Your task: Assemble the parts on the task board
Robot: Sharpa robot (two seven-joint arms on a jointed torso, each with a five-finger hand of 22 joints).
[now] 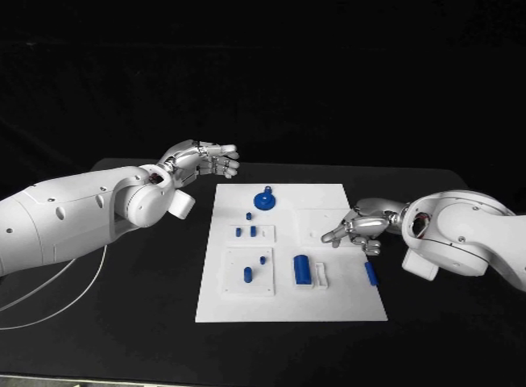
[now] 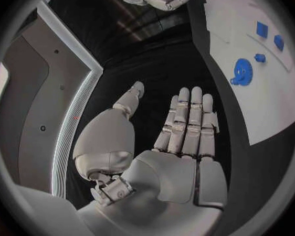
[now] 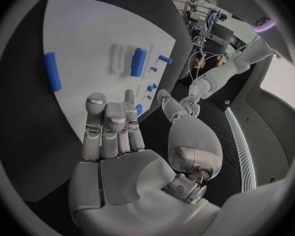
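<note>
White task board [image 1: 333,302] in the middle of the black table [image 1: 123,347], blue parts [image 1: 301,268] lying on it, left hand [image 1: 202,160] off the board's far left corner, fingers straight, holding nothing, right hand [image 1: 358,230] over the board's right side, fingers partly curled, empty

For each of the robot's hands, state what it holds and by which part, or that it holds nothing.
Neither holds anything. The left hand is flat, fingers straight, over the table. The right hand is empty above the white board.

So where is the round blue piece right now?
In the head view the round blue piece lies near the far edge of the white task board, closer to the left robot hand, with two small blue pegs just nearer the robot.
</note>
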